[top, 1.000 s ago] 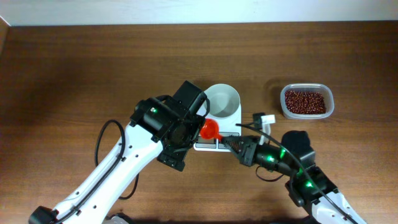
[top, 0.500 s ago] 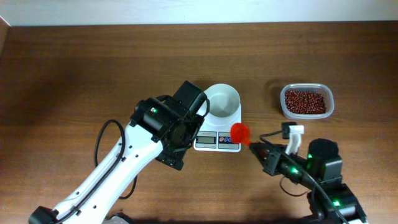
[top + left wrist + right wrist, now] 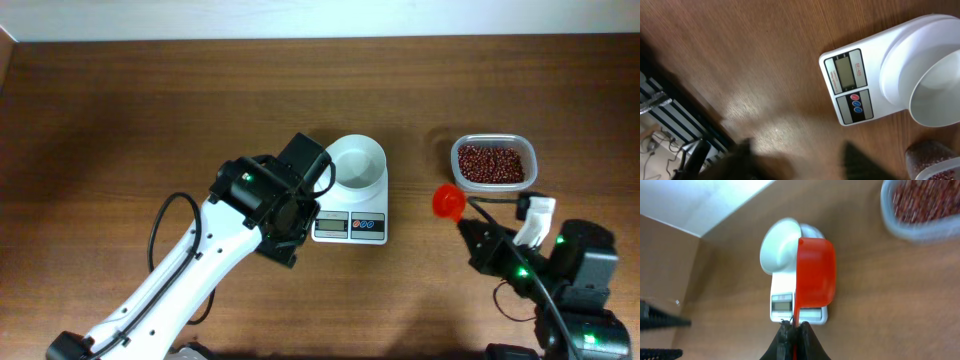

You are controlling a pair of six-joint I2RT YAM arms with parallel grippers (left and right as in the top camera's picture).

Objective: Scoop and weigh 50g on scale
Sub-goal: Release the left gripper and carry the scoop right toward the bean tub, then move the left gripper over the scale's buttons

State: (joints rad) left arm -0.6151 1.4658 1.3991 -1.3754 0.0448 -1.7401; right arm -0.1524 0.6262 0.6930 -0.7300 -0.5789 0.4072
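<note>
Note the travel of the red scoop (image 3: pixel 448 201) over the last second: from above the display of the scale (image 3: pixel 348 227), rightward across the bench (image 3: pixel 120 120), to a spot just beside the near left corner of the clear container (image 3: pixel 494 138). Treat this as the approach to a first dip, not the dip itself. No load visible in the scoop, and none in the white bowl (image 3: pixel 358 165) on the scale, so count the weighing as barely begun.

Find the right claw (image 3: pixel 792 332) clamped fully shut on the thin handle of the scoop, with the cup held out ahead. Find the left claw (image 3: pixel 800 162) narrowed from its widest setting of a second ago, fingers apart, gripping nothing, blurred in its own wrist view.

Locate the beans (image 3: pixel 490 163) entirely inside the container, at the right of the bench and well apart from the bowl.

Between scoop and beans, expect only the container wall: clear the rim before tilting down. On the return path, allow for the left arm, parked against the left edge of the scale and near the bowl. Avoid any touch on the scale. Display too small to read.
</note>
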